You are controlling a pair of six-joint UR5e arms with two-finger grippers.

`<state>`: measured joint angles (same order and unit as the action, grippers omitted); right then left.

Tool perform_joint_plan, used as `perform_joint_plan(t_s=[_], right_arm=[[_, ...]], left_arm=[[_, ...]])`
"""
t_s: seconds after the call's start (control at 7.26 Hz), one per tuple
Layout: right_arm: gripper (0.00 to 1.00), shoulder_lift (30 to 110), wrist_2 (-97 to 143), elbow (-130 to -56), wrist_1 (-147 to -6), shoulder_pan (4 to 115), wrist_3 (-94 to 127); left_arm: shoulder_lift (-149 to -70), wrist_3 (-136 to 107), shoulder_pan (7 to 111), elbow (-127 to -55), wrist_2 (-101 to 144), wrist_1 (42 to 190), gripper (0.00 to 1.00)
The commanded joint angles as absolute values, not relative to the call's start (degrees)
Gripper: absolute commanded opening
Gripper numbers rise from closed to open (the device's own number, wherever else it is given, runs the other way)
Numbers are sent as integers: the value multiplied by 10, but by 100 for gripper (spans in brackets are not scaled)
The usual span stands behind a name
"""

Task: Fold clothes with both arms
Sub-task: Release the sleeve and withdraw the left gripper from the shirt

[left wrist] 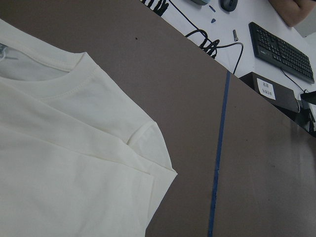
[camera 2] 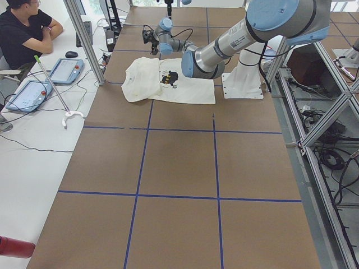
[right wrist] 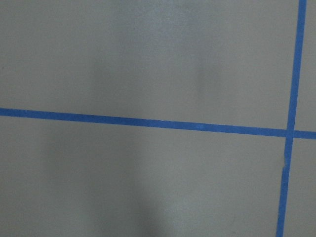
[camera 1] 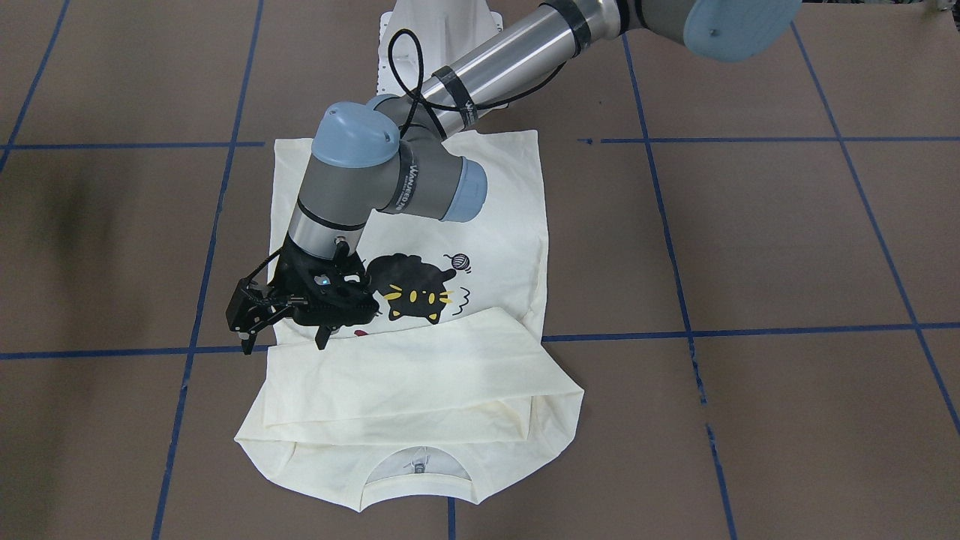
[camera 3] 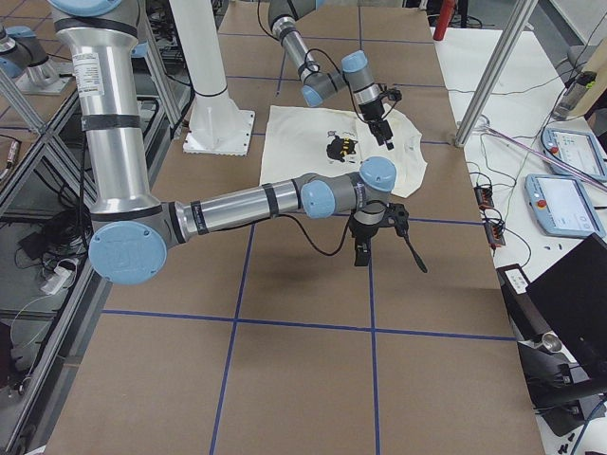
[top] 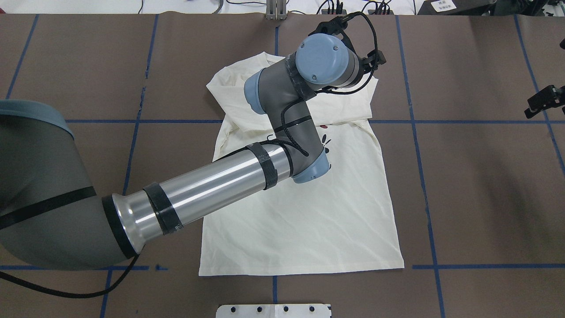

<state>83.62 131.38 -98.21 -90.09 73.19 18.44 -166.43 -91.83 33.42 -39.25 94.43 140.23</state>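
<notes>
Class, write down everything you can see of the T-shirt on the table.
The cream, cotton-looking long-sleeved T-shirt lies flat on the table, black cat print facing up. Folded sleeve cloth crosses the chest, hiding the print's edge. The collar points away from the robot, the hem toward its base. The left tool hangs open over one edge; contact is unclear.

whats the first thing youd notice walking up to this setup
A cream T-shirt with a black cat print lies spread in the middle of the brown table, with a band of cloth folded across it near the collar. The left arm stretches over it, its pincer open above the shirt's edge. The right arm hangs off to the side over bare table.
</notes>
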Motion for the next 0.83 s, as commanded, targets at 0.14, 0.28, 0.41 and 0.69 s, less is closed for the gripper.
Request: perform_joint_plan(t_s=[0.14,0.28,0.41,0.69], right_arm=[[100,822,1336,-985,-901,730,199],[100,821,1346,-993,-899,730,224],[100,821,1347,-1000,-866,728,278],[100,833,1340,-1000,-752,676,411]], left_arm=[[-1581,-848,373,-460,993,1393,100],[-1552,-839,388,-503,1045,1355,100],[-1485,-812,394,-605,1079,1308,99],[-1355,-738,396,-811,1080,1168,99]])
